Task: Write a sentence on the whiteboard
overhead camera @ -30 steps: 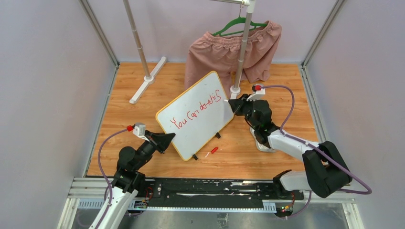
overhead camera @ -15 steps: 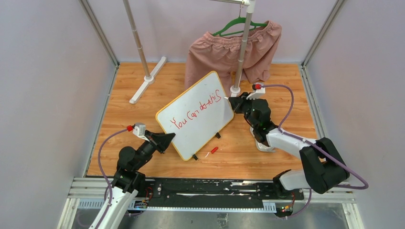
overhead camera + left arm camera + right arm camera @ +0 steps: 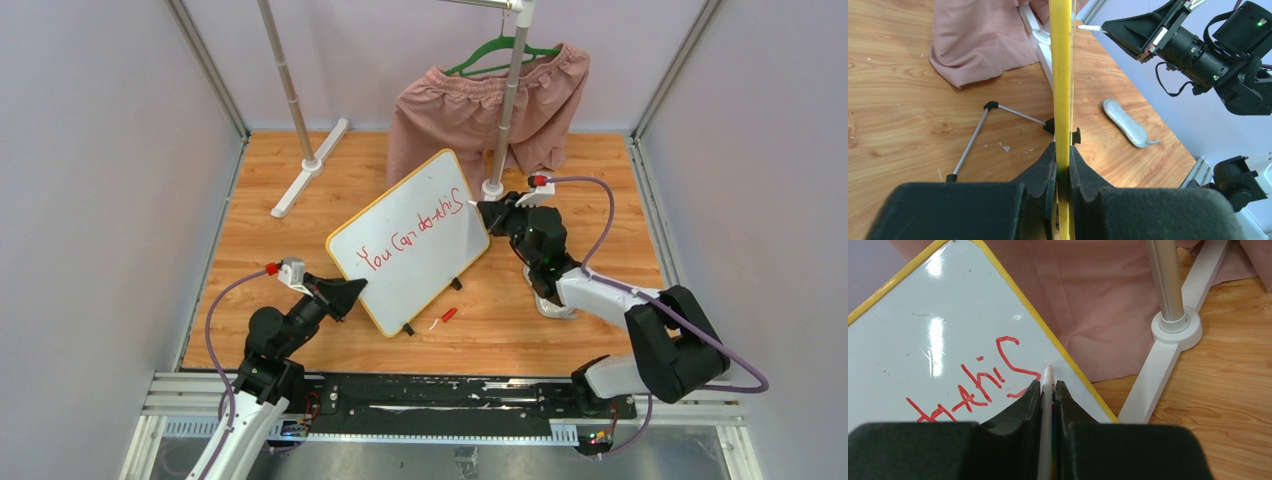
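Note:
The whiteboard (image 3: 420, 270), white with a thin yellow frame, stands tilted at the middle of the wooden table. The sentence (image 3: 412, 232) runs across it in red and reads roughly "You can do this". My left gripper (image 3: 352, 292) is shut on the board's near left edge; the left wrist view shows the yellow frame (image 3: 1062, 75) clamped between the jaws of the left gripper (image 3: 1063, 155). My right gripper (image 3: 1048, 384) is shut on a white marker (image 3: 1049, 372). The marker's tip rests by the last red letter, near the board's right edge (image 3: 1068, 365).
Pink shorts (image 3: 470, 115) hang on a green hanger from a white rack whose pole (image 3: 505, 110) and foot (image 3: 310, 165) stand behind the board. A red marker cap (image 3: 449, 314) lies near the board's foot. A silver-grey object (image 3: 1128, 129) lies under the right arm.
My right gripper with the marker has crept slightly left toward the board's right edge. The left arm and the board have not moved.

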Robot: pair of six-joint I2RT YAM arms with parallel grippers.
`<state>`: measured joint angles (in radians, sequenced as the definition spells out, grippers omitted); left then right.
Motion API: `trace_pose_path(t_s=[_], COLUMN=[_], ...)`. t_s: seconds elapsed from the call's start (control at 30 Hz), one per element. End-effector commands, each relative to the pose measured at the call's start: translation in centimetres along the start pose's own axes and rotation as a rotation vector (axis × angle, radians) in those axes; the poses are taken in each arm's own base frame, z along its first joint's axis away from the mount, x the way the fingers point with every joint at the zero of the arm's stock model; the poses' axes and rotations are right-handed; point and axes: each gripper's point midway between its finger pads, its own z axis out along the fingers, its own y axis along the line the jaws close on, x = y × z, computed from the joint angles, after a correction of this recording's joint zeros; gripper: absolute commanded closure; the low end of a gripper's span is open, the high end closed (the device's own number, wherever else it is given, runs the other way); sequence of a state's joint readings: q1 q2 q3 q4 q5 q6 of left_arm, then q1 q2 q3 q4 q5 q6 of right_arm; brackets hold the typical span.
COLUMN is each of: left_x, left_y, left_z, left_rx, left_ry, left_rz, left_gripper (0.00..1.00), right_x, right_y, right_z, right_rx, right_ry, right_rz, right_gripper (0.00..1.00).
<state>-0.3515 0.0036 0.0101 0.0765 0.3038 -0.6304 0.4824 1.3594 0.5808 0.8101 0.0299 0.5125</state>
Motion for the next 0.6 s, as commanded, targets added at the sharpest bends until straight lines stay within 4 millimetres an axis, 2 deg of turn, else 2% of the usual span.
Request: trace_pose_path(t_s=[0.0,0.43,0.57], left_x=[3.6,3.6,3.6], left_y=[1.6,1.6,1.6], left_z=[-0.4,-0.4,-0.4], left_rx=[-0.005,-0.004,-0.004], left_ry=[0.081,0.081,0.081], left_rz=[0.024,0.025,0.025], left_gripper=[1.00,1.00,1.00], right_x=[-1.7,0.0,0.6], right_y=[0.6,-0.2,0.2], right_z=[0.8,1.4,1.3], right_rx=[-0.021,-0.007,-0.033], right_ry=[-0.046,-0.008,0.016], right_rz=[0.010,0.014,0.013], right_gripper=[1.00,1.00,1.00])
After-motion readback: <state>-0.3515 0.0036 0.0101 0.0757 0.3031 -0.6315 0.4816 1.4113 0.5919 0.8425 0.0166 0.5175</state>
